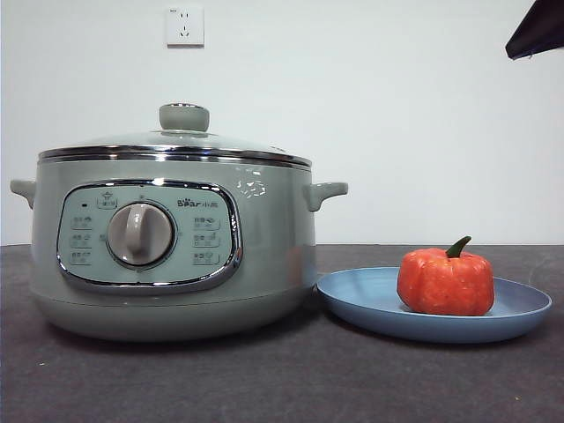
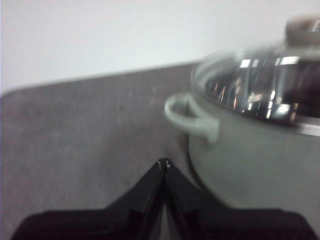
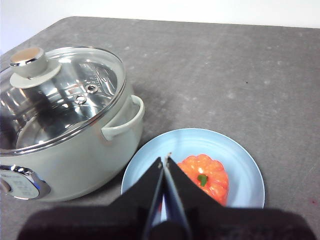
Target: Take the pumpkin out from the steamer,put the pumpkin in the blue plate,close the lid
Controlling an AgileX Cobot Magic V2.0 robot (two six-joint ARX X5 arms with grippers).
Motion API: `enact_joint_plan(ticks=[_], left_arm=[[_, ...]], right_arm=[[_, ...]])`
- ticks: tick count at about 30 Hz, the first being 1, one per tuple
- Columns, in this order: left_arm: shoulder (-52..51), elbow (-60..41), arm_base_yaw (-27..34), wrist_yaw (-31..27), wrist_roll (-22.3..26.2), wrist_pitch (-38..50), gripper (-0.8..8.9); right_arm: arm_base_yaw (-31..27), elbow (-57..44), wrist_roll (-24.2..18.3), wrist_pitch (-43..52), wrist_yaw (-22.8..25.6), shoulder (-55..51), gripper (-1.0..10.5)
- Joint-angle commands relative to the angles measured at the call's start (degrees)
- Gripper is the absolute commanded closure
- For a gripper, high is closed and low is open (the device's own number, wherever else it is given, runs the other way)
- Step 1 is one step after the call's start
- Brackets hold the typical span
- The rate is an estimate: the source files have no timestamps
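from the front, the large round sage-green electric steamer stands on the dark grey table with its round glass lid, steel-rimmed with a green knob, seated flat on the pot, and just beside it the wide shallow light blue plate holds the small orange-red toy pumpkin, upright with its dark green stem up; the plate's rim looks close to the pot's base, though i cannot tell if they touch. only a black tip of one arm shows at the top corner, and a white wall socket sits above the pot. through my left wrist camera, my left gripper has its jaws pressed together on nothing, near the pot's side handle but apart from it, with the lid on the pot. through my right wrist camera, my right gripper is likewise closed and empty, hanging above the near rim of the plate, the pumpkin resting in the plate's middle. judging from this, all three steps look done: pumpkin out, plated, lid on. the next move calls for little more than keeping both arms clear of the pot and plate.
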Motion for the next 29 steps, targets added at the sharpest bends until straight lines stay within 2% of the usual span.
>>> enact_joint_plan(ticks=[1,9,29], left_arm=[[-0.42,-1.75,0.24,-0.35,-1.75,0.87,8.17],[-0.46,-2.47,0.24,-0.35,-2.89,-1.99,8.17],[-0.39,-2.47,0.24,-0.35,-2.89,-2.1,8.17]], right_arm=[[0.04,-0.39,0.5,0.35,0.2,-0.11,9.6],[0.04,-0.39,0.5,0.33,0.2,-0.11,9.6],[0.04,-0.39,0.5,0.33,0.2,-0.11,9.6]])
